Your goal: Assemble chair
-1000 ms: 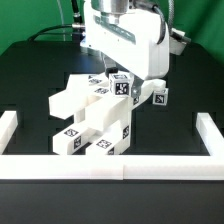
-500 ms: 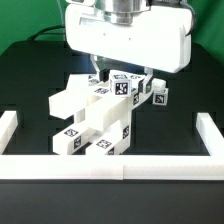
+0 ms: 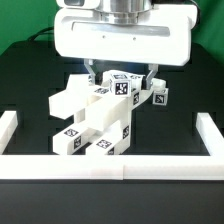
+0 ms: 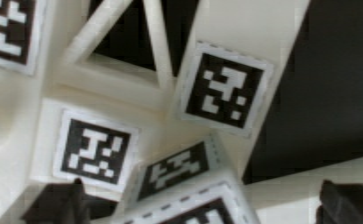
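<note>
The chair (image 3: 95, 118) is a cluster of matte white tagged bars and blocks in the middle of the black table. Its upper tagged block (image 3: 122, 86) lies directly under my gripper (image 3: 121, 74). The gripper is open, its two dark fingers (image 3: 93, 72) hanging wide apart on either side of that block and not touching it. A small separate tagged block (image 3: 160, 97) sits at the exterior view's right of the cluster. In the wrist view, tagged white chair pieces (image 4: 222, 85) fill the frame, and my gripper (image 4: 199, 205) straddles one tagged piece with a gap beside it.
A low white border wall (image 3: 110, 166) runs along the front, with side pieces at the exterior view's left (image 3: 8, 125) and right (image 3: 210, 128). The arm's broad white hand (image 3: 122, 35) hides the table behind the chair.
The hand has turned from an angled pose to face the exterior camera broadside. The chair pieces have not moved.
</note>
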Tool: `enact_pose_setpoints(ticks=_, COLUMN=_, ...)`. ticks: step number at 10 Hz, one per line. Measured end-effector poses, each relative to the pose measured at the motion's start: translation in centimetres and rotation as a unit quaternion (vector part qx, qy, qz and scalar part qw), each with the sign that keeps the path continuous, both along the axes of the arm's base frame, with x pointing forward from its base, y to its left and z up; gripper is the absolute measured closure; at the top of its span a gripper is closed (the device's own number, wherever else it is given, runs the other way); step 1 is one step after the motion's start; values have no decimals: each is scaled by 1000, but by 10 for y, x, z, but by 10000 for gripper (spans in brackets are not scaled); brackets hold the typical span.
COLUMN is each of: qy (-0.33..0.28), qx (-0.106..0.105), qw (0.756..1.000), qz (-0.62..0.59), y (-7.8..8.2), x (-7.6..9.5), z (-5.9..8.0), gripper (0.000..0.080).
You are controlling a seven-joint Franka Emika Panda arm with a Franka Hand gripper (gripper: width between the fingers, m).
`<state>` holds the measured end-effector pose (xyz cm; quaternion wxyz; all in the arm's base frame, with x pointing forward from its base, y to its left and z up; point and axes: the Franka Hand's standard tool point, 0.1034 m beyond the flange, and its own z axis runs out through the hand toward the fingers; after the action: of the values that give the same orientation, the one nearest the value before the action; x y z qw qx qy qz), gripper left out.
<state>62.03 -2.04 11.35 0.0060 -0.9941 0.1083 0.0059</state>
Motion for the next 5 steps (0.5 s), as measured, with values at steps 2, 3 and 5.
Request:
enact_pose_setpoints(ticks=2, qy=-1, qx=1, qw=997, qz=75, y=-1, x=0, z=0, gripper=151)
enact_pose_setpoints(ticks=3, qy=-1, qx=1, qw=994, qz=109, y=-1, x=0, z=0, gripper=151)
enact_pose_setpoints(ticks=5, qy=-2, qx=1, qw=980, qz=200, y=-2, x=0, z=0, gripper=151)
